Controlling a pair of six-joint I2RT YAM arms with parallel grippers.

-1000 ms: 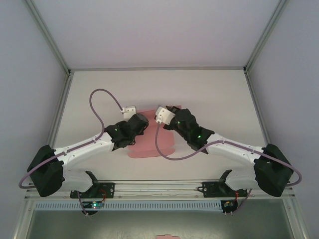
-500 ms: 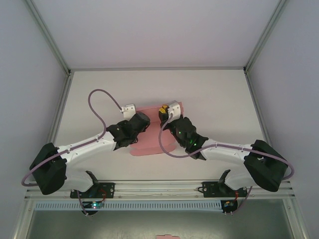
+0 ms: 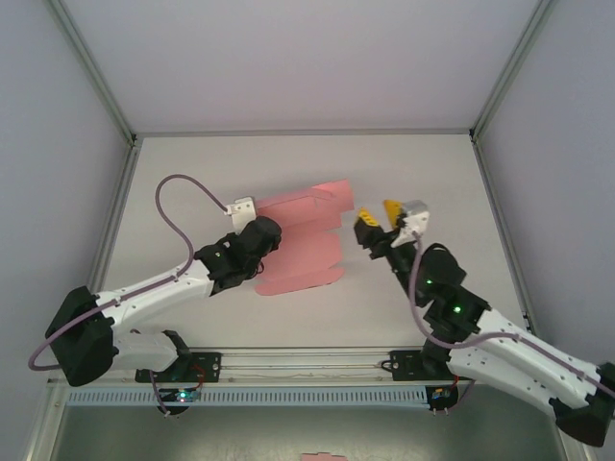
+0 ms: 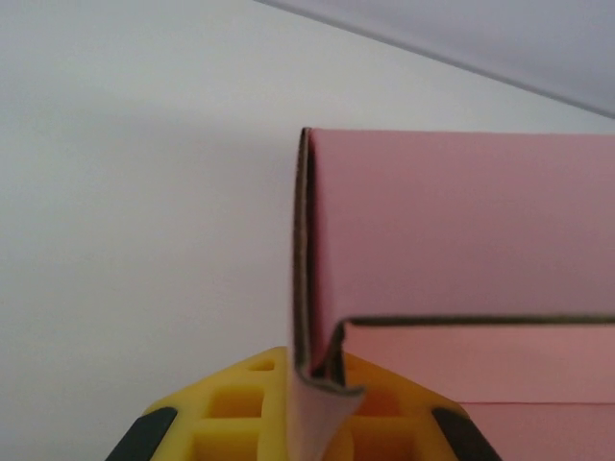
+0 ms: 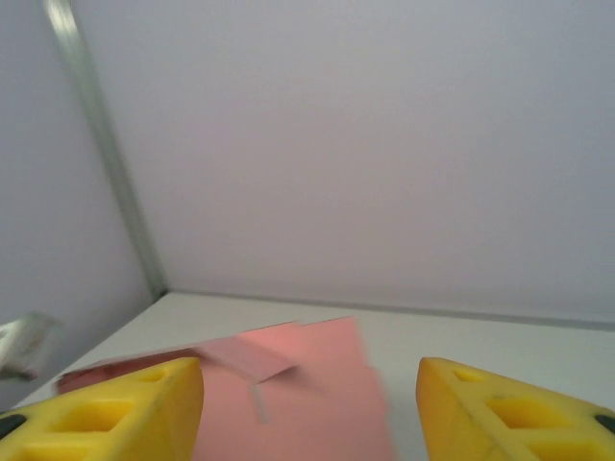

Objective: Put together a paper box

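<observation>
The pale tabletop (image 3: 192,173) spreads out under the paper box (image 3: 303,254) on every side, with plain white walls (image 3: 288,58) rising behind the box and well off to its left and right. The left arm (image 3: 154,288) stretches in from the box's near-left side, and its dark wrist sits over the box's left edge. A purple cable (image 3: 178,206) loops out to the left of the box. The right arm (image 3: 500,351) comes in from the box's near-right side and ends to the right of the box, clear of it.

The paper box is a pink card piece, partly folded, lying about midway across the tabletop. Its nearer part lies flat, and its far part is turned up along a crease. In the left wrist view one pink panel stands on edge with a second panel meeting it at a corner fold.

The left tool (image 4: 322,408) is clamped on the paper box at that corner, the card's folded edge pinched between its yellow pads (image 4: 231,418).

The right tool (image 3: 380,213) sits just beside the box's right edge without touching it. Its yellow fingers (image 5: 115,413) stand wide apart with nothing between them, and the box lies ahead of them.
</observation>
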